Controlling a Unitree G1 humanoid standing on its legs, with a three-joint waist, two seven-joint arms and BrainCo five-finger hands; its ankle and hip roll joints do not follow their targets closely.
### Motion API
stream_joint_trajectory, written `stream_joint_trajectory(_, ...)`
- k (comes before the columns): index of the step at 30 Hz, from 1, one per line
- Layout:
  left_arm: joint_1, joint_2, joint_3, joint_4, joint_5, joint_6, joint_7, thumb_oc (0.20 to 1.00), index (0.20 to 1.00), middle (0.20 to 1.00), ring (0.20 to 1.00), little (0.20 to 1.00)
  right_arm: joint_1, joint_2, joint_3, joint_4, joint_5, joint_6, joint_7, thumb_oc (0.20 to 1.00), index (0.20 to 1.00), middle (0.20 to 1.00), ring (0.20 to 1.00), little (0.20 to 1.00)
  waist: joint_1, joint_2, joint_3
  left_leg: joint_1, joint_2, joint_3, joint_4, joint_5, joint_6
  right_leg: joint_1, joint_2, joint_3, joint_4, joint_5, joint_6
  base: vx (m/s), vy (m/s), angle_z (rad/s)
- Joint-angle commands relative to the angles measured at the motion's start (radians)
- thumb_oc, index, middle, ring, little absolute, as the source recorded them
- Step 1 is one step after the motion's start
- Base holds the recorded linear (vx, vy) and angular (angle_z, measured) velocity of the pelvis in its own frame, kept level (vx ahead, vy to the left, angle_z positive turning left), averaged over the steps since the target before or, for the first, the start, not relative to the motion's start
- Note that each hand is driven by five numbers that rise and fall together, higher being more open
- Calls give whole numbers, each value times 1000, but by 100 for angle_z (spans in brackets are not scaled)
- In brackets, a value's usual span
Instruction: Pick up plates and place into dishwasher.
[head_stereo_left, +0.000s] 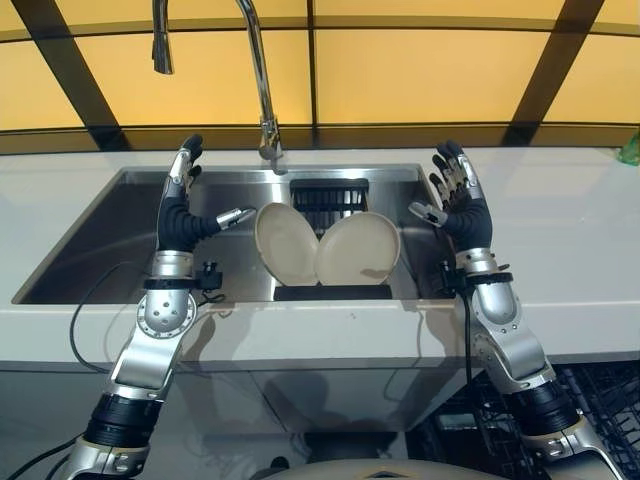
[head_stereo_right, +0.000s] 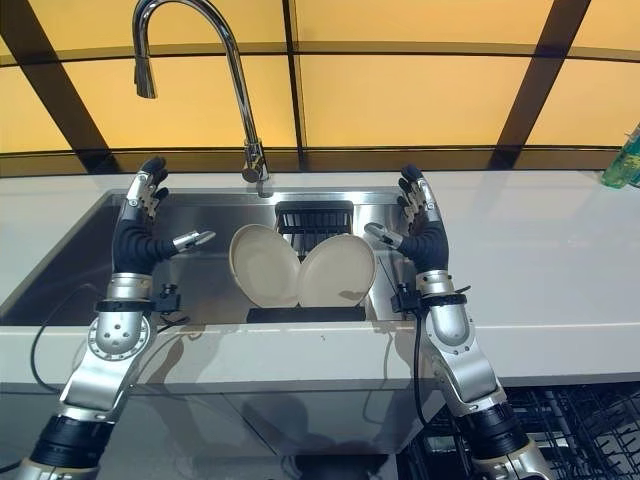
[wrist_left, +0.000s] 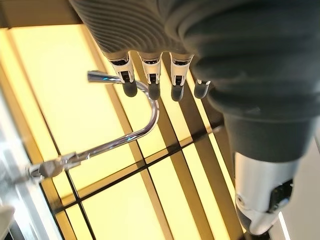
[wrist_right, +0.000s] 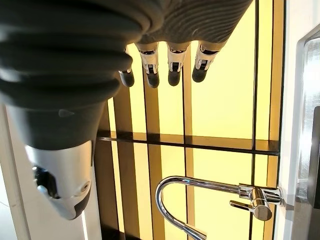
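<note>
Two cream plates lean against each other on a dark rack inside the steel sink: the left plate and the right plate. My left hand is raised over the sink's left half, fingers straight up and thumb pointing toward the plates, open and holding nothing. My right hand stands upright at the sink's right rim, open too, thumb aimed at the right plate. Both hands are apart from the plates. The fingertips in the left wrist view and the fingertips in the right wrist view are straight.
A tall chrome faucet arches over the sink's back edge. White countertop runs on both sides. A dark drain grate sits behind the plates. A green bottle stands at the far right. A dark wire dishwasher rack lies below at lower right.
</note>
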Motion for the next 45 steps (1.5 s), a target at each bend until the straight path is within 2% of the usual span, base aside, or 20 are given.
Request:
stream_joint_trajectory(1,-140,93,36,119,67,-52,6,1000,1000,1000,1000,1000,-61,-23,-33,-30,25,-28,4,1000,1000,1000,1000,1000,0,0,-41,27,35,4,22,-94,-7,-85,-59,19,30,16,49,4,37,-1)
stream_joint_trajectory(2,-144,103,34,139,64,-48,-8,1000,1000,1000,1000,1000,-63,-25,-32,-24,26,-31,5,1000,1000,1000,1000,1000,-1,2,-42,27,36,5,22,-94,-7,-86,-60,19,30,16,49,9,43,-1)
stream_joint_trajectory(4,-152,129,17,180,151,-59,-12,1000,1000,1000,1000,1000,-68,-25,-29,-16,25,-30,7,1000,1000,1000,1000,1000,-5,8,-45,27,37,7,22,-92,-7,-87,-60,21,31,17,50,15,41,-1)
stream_joint_trajectory(6,-152,159,4,199,160,-52,-40,1000,1000,1000,1000,1000,-66,-33,-31,-15,28,-29,11,1000,1000,1000,1000,1000,-7,12,-47,24,37,8,23,-90,-7,-88,-61,24,31,17,51,21,47,-2)
stream_joint_trajectory(13,-179,221,-41,286,229,-99,-61,1000,1000,1000,1000,1000,-69,-57,-39,-4,32,-13,28,1000,1000,1000,1000,1000,-16,19,-39,22,31,12,27,-87,-3,-92,-63,33,37,17,49,38,54,-4)
stream_joint_trajectory(19,-206,307,-84,340,363,-148,-20,1000,1000,1000,1000,1000,-57,-89,-51,-2,51,2,45,1000,1000,1000,1000,1000,-28,16,-36,22,27,23,21,-86,-1,-94,-65,40,29,24,54,75,50,-2)
stream_joint_trajectory(23,-213,366,-126,365,404,-176,-30,1000,1000,1000,1000,1000,-49,-111,-48,-3,63,8,50,1000,1000,1000,1000,1000,-38,18,-32,20,24,33,16,-85,1,-102,-69,46,26,31,59,68,73,-4)
stream_joint_trajectory(32,-287,505,-292,415,738,-235,97,1000,1000,1000,1000,1000,-35,-150,-28,20,78,-5,42,1000,1000,1000,1000,1000,-56,23,-29,15,6,47,9,-87,10,-118,-84,54,25,45,74,72,53,-2)
stream_joint_trajectory(38,-347,548,-401,402,855,-246,119,1000,1000,1000,1000,1000,-47,-173,-11,25,86,-2,29,1000,1000,1000,1000,1000,-65,26,-16,13,-4,49,11,-93,17,-128,-88,62,34,46,77,59,31,0)
stream_joint_trajectory(45,-350,559,-429,410,904,-239,124,1000,1000,1000,1000,1000,-33,-193,-24,27,101,0,26,1000,1000,1000,1000,1000,-71,28,-3,11,-7,46,11,-95,20,-134,-89,72,38,44,80,48,11,-1)
